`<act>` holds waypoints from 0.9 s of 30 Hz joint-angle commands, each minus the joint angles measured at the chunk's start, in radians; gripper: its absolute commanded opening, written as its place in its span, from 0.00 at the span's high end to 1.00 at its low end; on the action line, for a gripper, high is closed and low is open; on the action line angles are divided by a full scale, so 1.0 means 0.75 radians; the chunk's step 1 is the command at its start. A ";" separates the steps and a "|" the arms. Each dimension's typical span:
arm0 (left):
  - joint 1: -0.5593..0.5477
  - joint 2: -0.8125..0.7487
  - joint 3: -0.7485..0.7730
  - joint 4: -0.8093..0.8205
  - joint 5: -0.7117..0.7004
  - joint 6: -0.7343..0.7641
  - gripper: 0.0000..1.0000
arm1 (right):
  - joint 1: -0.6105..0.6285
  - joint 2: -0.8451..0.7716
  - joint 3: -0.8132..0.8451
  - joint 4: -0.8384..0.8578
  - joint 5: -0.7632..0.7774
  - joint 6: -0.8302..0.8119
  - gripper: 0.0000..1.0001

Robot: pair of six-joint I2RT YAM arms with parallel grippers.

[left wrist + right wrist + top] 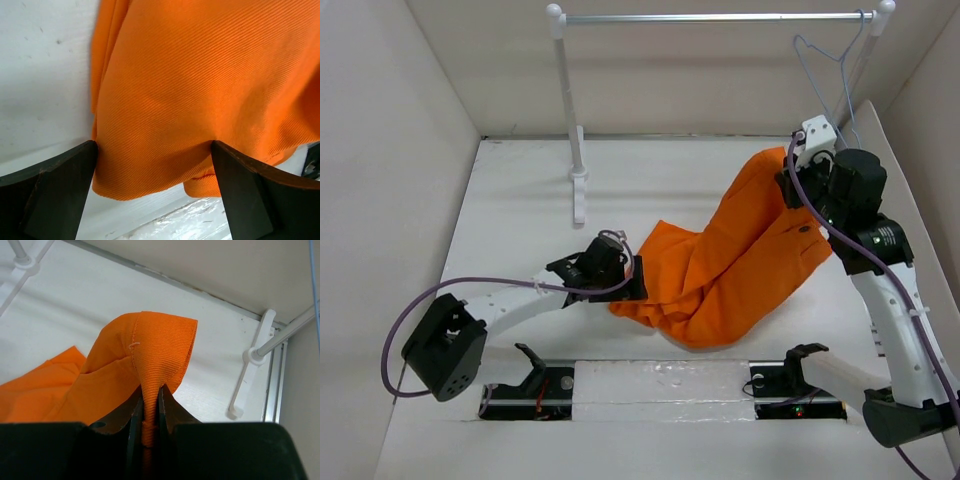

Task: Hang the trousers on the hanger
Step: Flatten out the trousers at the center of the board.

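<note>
Three pale walls (670, 75), white table (520, 195), trousers (740, 270)

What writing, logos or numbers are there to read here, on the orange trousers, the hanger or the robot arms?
No text can be read in any view.
The trousers show plain orange cloth, with no label in view.
The hanger and the rail are bare.
Neither the left arm nor the right arm shows legible lettering.

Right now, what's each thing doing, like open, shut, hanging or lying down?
trousers: one end lifted, rest crumpled on the table.
hanger: hanging empty on the rail.
left gripper: open around the trousers' edge.
right gripper: shut on the trousers.
</note>
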 commanded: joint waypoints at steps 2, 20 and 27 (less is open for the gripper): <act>-0.074 0.113 -0.054 0.084 0.043 -0.014 0.06 | -0.012 -0.010 -0.035 0.147 -0.094 -0.005 1.00; 0.291 -0.507 0.650 -0.948 -0.687 0.022 1.00 | 0.124 -0.152 -0.053 -0.242 -0.115 0.004 1.00; 0.462 -0.410 1.083 -1.249 -0.684 0.237 1.00 | 0.167 -0.314 -0.159 -0.590 -0.231 0.197 1.00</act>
